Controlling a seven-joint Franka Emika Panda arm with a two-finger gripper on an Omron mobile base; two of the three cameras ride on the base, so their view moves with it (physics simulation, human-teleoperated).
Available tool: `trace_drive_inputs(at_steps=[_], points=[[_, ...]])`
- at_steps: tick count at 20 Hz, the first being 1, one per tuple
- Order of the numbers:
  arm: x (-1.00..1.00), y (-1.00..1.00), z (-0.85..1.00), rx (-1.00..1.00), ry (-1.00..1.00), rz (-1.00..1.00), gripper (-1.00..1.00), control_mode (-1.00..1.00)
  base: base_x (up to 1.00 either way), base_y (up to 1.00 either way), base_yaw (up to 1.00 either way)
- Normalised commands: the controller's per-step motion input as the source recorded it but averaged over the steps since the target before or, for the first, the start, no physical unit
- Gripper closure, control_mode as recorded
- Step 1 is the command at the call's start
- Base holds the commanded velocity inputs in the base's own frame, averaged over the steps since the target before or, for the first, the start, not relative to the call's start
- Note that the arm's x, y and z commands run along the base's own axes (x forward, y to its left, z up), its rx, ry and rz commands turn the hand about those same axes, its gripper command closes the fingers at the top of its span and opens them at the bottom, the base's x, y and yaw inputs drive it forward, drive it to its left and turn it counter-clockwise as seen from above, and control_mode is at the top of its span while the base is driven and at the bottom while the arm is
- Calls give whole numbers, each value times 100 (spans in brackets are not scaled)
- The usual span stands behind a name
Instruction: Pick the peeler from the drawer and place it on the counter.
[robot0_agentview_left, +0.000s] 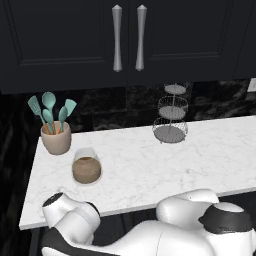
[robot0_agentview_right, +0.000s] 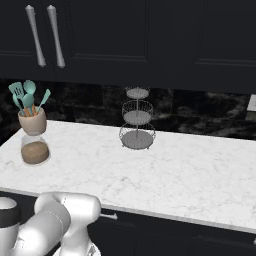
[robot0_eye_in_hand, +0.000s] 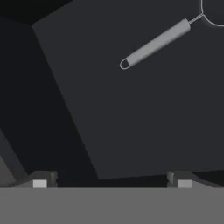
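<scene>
In the hand view the peeler (robot0_eye_in_hand: 157, 43) lies on the dark floor of the open drawer (robot0_eye_in_hand: 131, 122), toward the upper right. Its grey handle runs diagonally, and its thin loop head is cut off by the top right corner. My gripper (robot0_eye_in_hand: 111, 181) hovers above the drawer floor, open, with its fingertips (robot0_eye_in_hand: 43, 180) wide apart and nothing between them. The peeler is well ahead of the tips and off to the right. The white marble counter (robot0_agentview_left: 150, 160) (robot0_agentview_right: 175, 170) spreads across both base views, and my arm bends down below its front edge.
On the counter's left end stand a glass jar of brown stuff (robot0_agentview_left: 86, 169) (robot0_agentview_right: 35, 151) and a crock of teal spatulas (robot0_agentview_left: 55, 136) (robot0_agentview_right: 33, 120). A three-tier wire stand (robot0_agentview_left: 170, 117) (robot0_agentview_right: 137, 122) sits at the back. Black cabinet doors with grey handles (robot0_agentview_left: 117, 37) hang above.
</scene>
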Motion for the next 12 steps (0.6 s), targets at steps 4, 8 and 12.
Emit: trace_drive_inputs(at_steps=[4,8,12], points=[[50,17,-33,-1,-3,-2,-100,-100,0,0,0],[34,2,-45,-1,-6,29,-100,-100,0,0,0],[0,20,-36,0,-3,67,-100,-100,0,0,0]])
